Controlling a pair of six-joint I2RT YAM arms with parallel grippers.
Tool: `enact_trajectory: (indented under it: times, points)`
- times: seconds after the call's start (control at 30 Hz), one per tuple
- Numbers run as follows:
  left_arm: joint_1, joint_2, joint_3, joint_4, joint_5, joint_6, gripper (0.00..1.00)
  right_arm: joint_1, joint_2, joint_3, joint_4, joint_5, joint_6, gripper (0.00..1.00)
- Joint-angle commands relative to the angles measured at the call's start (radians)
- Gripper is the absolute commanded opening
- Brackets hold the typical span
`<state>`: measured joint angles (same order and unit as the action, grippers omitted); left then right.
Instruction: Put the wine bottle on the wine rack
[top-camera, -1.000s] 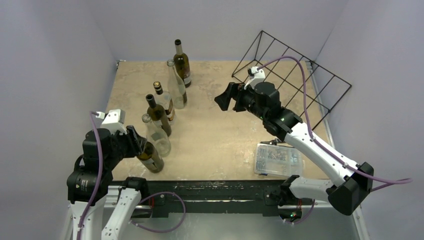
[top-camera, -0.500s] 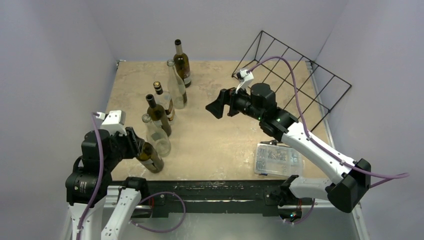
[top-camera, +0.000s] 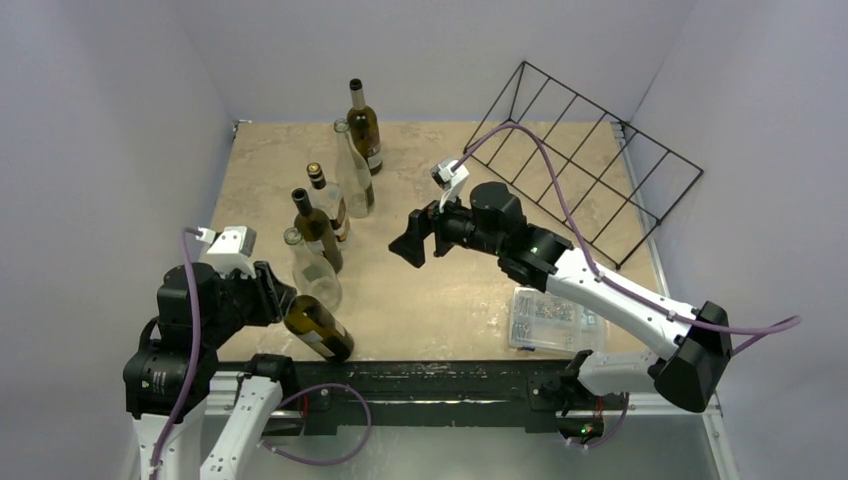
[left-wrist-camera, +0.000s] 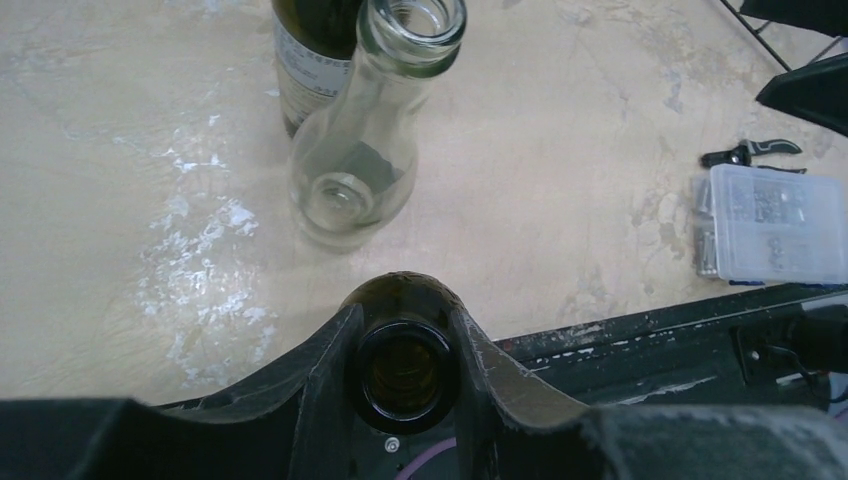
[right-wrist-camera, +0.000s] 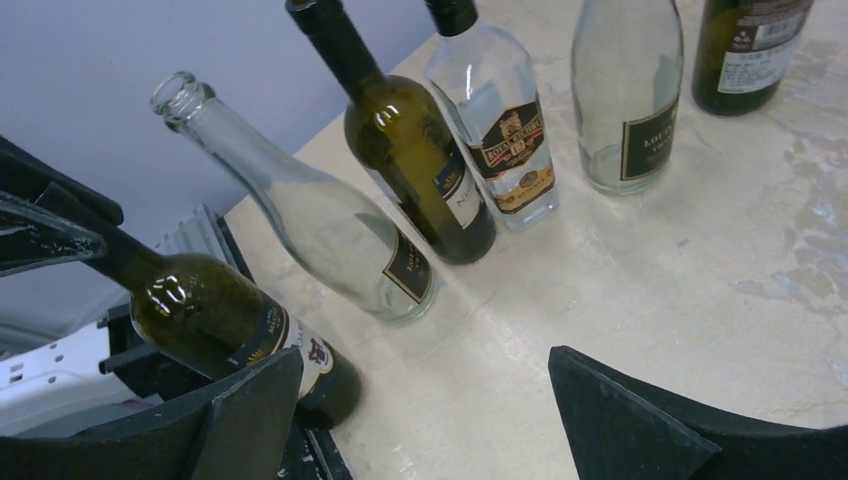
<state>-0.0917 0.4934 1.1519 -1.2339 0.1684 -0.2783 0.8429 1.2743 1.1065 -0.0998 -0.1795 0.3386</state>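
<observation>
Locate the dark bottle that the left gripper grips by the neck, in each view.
Top external: dark bottle, lower left, tilted.
Left wrist: bottom centre, mouth toward the camera, clamped in the left gripper.
Right wrist: lower left, leaning.
Shared landmark: the clear empty bottle just beside it.

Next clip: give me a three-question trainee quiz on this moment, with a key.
1. True or false: the wine rack already holds a bottle.
2. Fill in: the right hand hovers with its jaws ___.
3. What grips the neck of the tilted dark green wine bottle? A) the left hand B) the right hand C) nothing
Key: 1 false; 2 open; 3 A.
</observation>
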Motion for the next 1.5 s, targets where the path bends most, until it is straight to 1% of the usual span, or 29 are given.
enact_trajectory:
  times: [0.0,0.23,0.37,0.47,0.7,0.83,0.97,1.27,1.4,1.47]
  points:
    - [0.004,0.013,0.057,0.152,0.135,-0.050,0.00,0.052,0.001,0.037,0.051,-0.037,-0.073,0.96]
    - [0.003,0.039,0.053,0.214,0.225,-0.089,0.00,0.176,0.034,0.070,0.068,-0.055,-0.159,0.95]
    - [0.004,0.055,0.048,0.254,0.271,-0.114,0.00,0.248,0.061,0.095,0.095,-0.049,-0.179,0.94]
    - [0.003,0.075,0.045,0.287,0.319,-0.132,0.00,0.283,0.097,0.128,0.138,-0.045,-0.179,0.94]
    - [0.004,0.112,0.025,0.340,0.399,-0.170,0.00,0.340,0.187,0.220,0.141,0.009,-0.186,0.95]
    - [0.003,0.113,-0.009,0.382,0.432,-0.203,0.00,0.360,0.224,0.243,0.139,0.015,-0.183,0.90]
    - [0.003,0.106,-0.026,0.402,0.433,-0.220,0.00,0.366,0.243,0.243,0.138,0.028,-0.179,0.82]
    - [0.003,0.099,-0.033,0.401,0.439,-0.220,0.00,0.372,0.285,0.253,0.145,0.047,-0.166,0.67]
    - [0.003,0.091,-0.034,0.393,0.437,-0.220,0.00,0.372,0.306,0.265,0.141,0.060,-0.159,0.54]
    - [0.003,0.089,-0.034,0.390,0.436,-0.220,0.00,0.372,0.311,0.267,0.139,0.059,-0.159,0.49]
